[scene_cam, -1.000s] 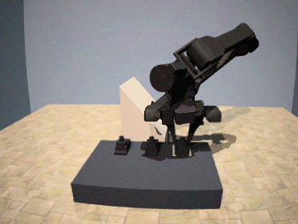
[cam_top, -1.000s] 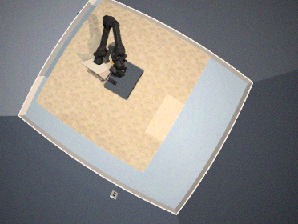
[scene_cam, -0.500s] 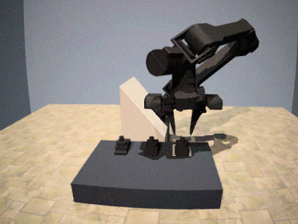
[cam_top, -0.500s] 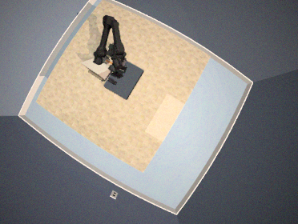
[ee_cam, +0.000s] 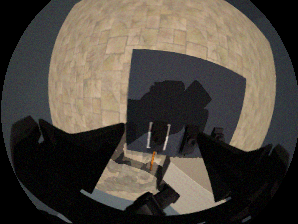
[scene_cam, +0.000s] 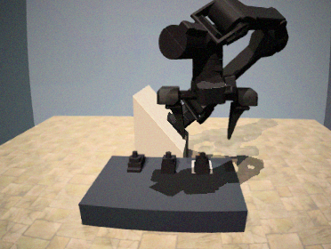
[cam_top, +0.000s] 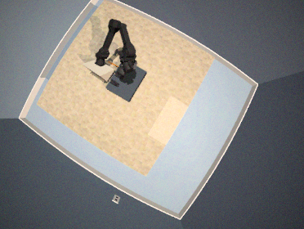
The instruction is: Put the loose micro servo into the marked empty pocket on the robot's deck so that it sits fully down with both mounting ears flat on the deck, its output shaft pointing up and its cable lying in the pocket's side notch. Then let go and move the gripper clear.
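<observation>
The dark micro servo (scene_cam: 203, 164) (ee_cam: 159, 134) stands in the marked pocket on the robot's dark deck (cam_top: 130, 96) (scene_cam: 104, 197) (ee_cam: 225, 95), between the white marking lines (ee_cam: 149, 136). Its shaft end points up, and its top is about level with the two servos beside it. Whether both ears lie flat is too small to tell. An orange cable (ee_cam: 153, 160) runs from the servo's side past the deck's edge; the notch itself cannot be made out. My gripper (scene_cam: 207, 137) (ee_cam: 161, 130) is open and empty, above the servo, with its fingers wide apart and not touching it.
Two other dark servos (scene_cam: 168, 163) (scene_cam: 135, 162) stand on the deck in a row beside the marked pocket. A beige sloped block (cam_top: 97, 69) (scene_cam: 153, 126) (ee_cam: 192, 182) stands just behind the deck. A pale rectangle (cam_top: 168, 120) lies farther off on the table.
</observation>
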`<state>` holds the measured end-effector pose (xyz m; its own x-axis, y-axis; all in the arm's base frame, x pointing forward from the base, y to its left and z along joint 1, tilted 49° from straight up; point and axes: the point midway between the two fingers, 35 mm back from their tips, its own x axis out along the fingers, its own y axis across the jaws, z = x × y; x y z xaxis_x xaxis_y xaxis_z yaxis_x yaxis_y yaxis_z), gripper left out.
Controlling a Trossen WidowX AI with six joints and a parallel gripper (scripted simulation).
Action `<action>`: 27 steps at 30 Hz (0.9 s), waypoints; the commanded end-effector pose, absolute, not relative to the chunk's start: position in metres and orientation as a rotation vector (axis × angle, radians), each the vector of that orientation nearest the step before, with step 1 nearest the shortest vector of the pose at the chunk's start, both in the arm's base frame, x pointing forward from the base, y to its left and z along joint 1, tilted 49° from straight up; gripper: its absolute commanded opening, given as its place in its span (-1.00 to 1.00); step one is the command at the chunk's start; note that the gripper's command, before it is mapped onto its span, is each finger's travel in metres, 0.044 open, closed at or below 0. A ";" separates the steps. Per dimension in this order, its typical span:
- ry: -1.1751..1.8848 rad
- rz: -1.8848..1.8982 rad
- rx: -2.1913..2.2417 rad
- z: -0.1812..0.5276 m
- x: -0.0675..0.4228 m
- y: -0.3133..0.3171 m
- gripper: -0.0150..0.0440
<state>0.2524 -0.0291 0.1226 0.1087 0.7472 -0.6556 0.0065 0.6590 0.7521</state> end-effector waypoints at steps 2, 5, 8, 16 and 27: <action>1.377 0.618 0.694 0.134 0.282 -0.048 1.00; 1.377 0.618 0.694 0.134 0.283 -0.048 1.00; 1.364 0.592 0.699 0.141 0.281 -0.056 1.00; 1.330 0.518 0.712 0.159 0.272 -0.075 1.00; 1.330 0.518 0.712 0.159 0.272 -0.075 1.00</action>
<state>0.2730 -0.0749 0.1584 0.1827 0.7087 -0.6814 0.0529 0.6850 0.7266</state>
